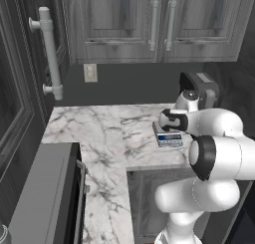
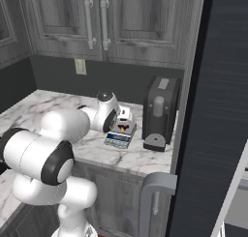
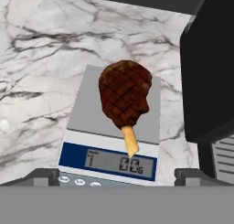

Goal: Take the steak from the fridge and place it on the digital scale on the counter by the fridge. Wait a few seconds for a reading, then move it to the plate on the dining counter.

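Observation:
The steak, a dark red-brown lump with a pale bone end, lies on the grey platform of the digital scale. The scale's blue-and-white display faces the hand. My gripper hovers just above the scale's front edge. It is open, with its two dark fingertips spread wide and nothing between them. From the right base view the steak shows as a small red spot on the scale, under the hand. The arm hides only the top of the scale in the left base view. The scale rests on the marble counter.
A tall black boxy appliance stands close to the right of the scale. The fridge's dark side rises beyond it. Grey wall cupboards hang over the counter. A dark panelled front with a grey tube handle bounds the left.

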Available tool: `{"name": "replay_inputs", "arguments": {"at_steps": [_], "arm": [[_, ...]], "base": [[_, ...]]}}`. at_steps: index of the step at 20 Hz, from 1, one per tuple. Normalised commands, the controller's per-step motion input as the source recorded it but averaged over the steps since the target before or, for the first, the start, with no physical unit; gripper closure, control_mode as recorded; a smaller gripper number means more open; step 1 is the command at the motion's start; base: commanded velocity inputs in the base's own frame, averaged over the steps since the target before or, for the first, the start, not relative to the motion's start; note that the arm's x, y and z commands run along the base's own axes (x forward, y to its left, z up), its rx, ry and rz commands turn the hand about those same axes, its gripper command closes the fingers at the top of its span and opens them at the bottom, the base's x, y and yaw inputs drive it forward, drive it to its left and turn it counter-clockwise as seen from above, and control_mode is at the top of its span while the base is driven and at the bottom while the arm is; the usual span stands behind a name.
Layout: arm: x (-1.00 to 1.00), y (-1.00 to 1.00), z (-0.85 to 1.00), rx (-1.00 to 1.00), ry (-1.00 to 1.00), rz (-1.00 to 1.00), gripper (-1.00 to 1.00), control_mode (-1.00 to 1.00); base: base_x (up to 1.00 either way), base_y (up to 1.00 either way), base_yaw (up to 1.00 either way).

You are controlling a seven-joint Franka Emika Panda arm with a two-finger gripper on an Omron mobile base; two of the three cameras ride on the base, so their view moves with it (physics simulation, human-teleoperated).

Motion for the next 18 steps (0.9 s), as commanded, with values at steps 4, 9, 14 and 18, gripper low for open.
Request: {"name": "replay_inputs", "arguments": {"at_steps": [4, 9, 14, 18], "arm": [[0.17, 0.0, 0.0, 0.0, 0.0, 0.0, -1.0, -1.0], [0.01, -0.02, -0.02, 0.0, 0.02, 0.0, -1.0, -1.0], [0.0, -0.01, -0.29, 0.0, 0.06, 0.0, -1.0, -1.0], [0.01, 0.0, -0.29, 0.0, 0.05, 0.0, -1.0, -1.0]], "base": [[0.0, 0.0, 0.0], [0.0, 0.0, 0.0], [0.0, 0.0, 0.0], [0.0, 0.0, 0.0]]}}
